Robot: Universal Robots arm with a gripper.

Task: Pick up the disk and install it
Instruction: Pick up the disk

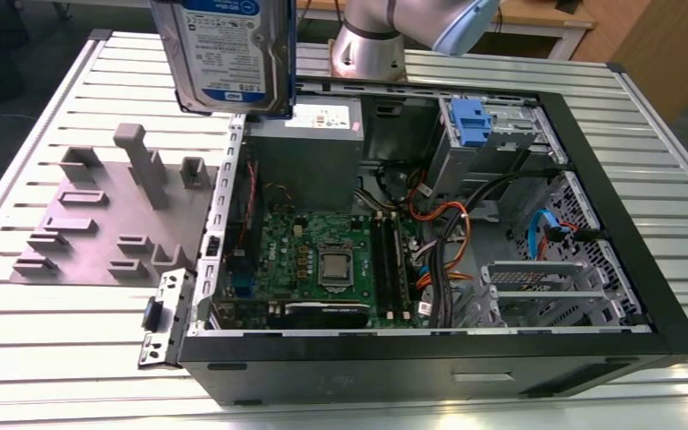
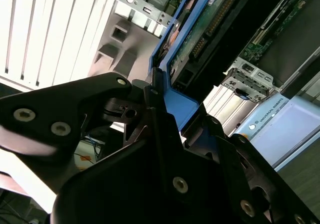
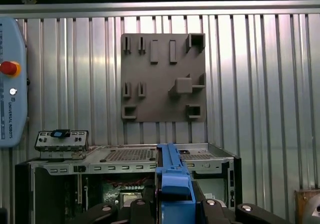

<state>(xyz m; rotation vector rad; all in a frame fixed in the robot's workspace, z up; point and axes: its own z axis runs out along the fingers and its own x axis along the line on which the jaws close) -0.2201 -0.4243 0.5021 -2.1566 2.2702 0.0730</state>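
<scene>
Gripping disk [image 1: 230,54], hand [image 2: 177,109] high over slatted metal table [image 1: 69,358] — open case [image 1: 416,349].

Bright even light, soft shadows, white glare on slatted table [image 2: 30,29]

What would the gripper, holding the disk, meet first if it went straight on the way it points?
Probably the open computer case, near its perforated wall, though depth is unclear. The gripper grips the disk.
</scene>
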